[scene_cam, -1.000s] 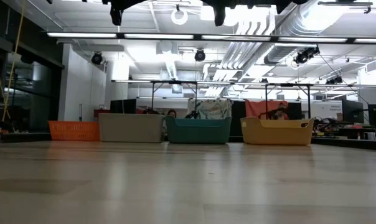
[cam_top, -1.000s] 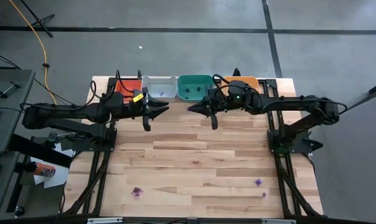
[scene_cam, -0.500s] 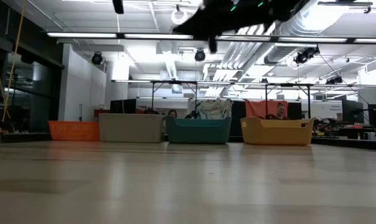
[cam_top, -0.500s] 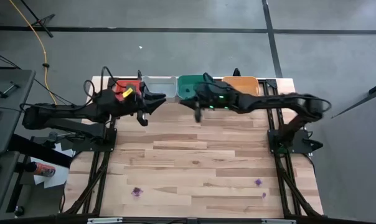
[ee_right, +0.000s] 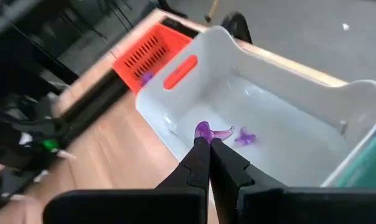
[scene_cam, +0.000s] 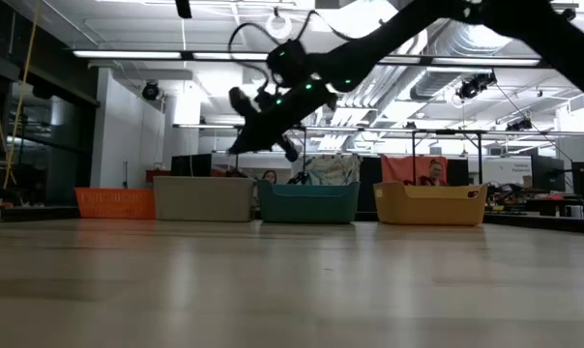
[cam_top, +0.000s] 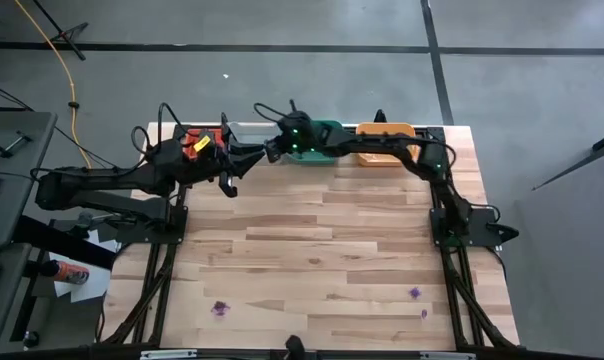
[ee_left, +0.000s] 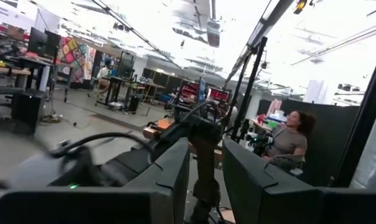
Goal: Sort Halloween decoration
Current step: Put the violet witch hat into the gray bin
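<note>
Purple plastic shows at the tips of our right gripper (ee_right: 206, 142): its fingers are clenched on a small purple trinket (ee_right: 203, 130), held above the grey tray (ee_right: 362, 106). On the floor of that tray lies one more purple trinket. Beside the grey tray sits the red tray (ee_right: 144, 55), with something purple inside it. Our left gripper (cam_top: 229, 176) hovers high up, to the right of the red tray, its fingers (ee_left: 169, 171) parted with nothing between them. Far from the grey tray, along the opposite edge of the wooden table (cam_top: 312, 260), three stray purple pieces (cam_top: 219, 308) are scattered on the boards.
</note>
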Robot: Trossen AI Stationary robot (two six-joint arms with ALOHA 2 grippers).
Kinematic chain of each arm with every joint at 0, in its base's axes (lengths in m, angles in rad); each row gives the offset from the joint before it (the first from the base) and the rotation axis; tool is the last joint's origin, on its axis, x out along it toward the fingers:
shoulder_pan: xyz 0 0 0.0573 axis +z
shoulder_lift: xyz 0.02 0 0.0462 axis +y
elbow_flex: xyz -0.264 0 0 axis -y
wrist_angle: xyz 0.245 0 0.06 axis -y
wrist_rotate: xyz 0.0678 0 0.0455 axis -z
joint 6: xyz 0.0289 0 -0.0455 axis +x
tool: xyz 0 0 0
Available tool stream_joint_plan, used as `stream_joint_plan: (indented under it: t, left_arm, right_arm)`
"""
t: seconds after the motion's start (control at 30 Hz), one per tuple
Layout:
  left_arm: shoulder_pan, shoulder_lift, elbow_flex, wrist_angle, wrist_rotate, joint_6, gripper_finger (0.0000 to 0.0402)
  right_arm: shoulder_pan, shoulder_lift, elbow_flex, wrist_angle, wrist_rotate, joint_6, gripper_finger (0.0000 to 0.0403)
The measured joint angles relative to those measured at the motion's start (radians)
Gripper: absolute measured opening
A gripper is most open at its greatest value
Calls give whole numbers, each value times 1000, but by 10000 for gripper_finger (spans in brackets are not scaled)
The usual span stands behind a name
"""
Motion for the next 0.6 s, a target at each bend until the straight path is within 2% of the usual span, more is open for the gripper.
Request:
stream_joint_plan:
  t: [0.27,0.37,0.53,0.6]
  left_arm:
    - [0,1,0,-5,-1,0,83]
    - [0,1,0,-5,-2,0,83]
    - [0,1,0,-6,-2,0,83]
    - [0,1,0,-6,-3,0,83]
  right_arm:
    - [-9,146,272,-284,7,-7,11]
    - [-17,165,316,-306,3,-6,45]
    - [-33,163,323,-313,0,-51,128]
    - [-41,156,324,-310,-32,-87,156]
